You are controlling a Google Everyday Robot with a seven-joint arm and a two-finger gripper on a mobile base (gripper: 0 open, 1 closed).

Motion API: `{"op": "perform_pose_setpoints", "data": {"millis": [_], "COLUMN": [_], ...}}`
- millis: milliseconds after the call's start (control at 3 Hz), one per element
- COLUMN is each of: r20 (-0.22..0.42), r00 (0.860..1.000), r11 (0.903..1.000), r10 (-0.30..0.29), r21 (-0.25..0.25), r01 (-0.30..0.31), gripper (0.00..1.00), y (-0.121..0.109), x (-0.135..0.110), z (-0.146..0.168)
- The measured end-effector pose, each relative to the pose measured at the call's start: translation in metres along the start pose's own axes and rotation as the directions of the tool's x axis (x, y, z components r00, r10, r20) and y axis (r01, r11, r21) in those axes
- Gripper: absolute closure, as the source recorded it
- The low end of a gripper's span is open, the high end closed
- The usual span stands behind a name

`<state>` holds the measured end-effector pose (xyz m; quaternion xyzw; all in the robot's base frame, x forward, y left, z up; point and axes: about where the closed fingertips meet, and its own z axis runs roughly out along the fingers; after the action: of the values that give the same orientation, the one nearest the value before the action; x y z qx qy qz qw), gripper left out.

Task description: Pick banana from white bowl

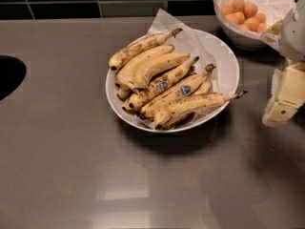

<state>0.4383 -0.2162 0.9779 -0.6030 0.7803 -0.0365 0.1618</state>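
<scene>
Gripper (285, 98) hangs at worktop's right edge, just beside white bowl (232, 73); grip state cannot tell. Banana (195, 106) lies frontmost in bowl.

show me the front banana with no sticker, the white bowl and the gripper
banana (195, 106), camera view, middle of its speckled body
white bowl (230, 73), camera view, bare right wall
gripper (280, 112), camera view, lower tip, right of the bowl

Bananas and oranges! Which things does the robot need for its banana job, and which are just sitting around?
For the job: the speckled front banana, the white bowl, the gripper at the right edge beside the bowl.
Just lying about: blue-stickered bananas, small bowl of orange fruit.
</scene>
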Motion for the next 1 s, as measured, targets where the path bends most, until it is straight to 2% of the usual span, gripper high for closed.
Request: {"op": "perform_pose_setpoints", "data": {"millis": [333, 667, 1000], "r20": [0.0, 0.01, 0.018], "r00": [1.0, 0.999, 0.994], "r11": [1.0, 0.9989, 0.9921], "r10": [0.0, -0.042, -0.109], "r21": [0.0, -0.02, -0.06], "r01": [0.0, 0.043, 0.11], "gripper": [0.0, 0.0, 0.09], "y": [0.0, 0.007, 0.02], "x": [0.0, -0.022, -0.054], "z": [0.0, 0.006, 0.011]}}
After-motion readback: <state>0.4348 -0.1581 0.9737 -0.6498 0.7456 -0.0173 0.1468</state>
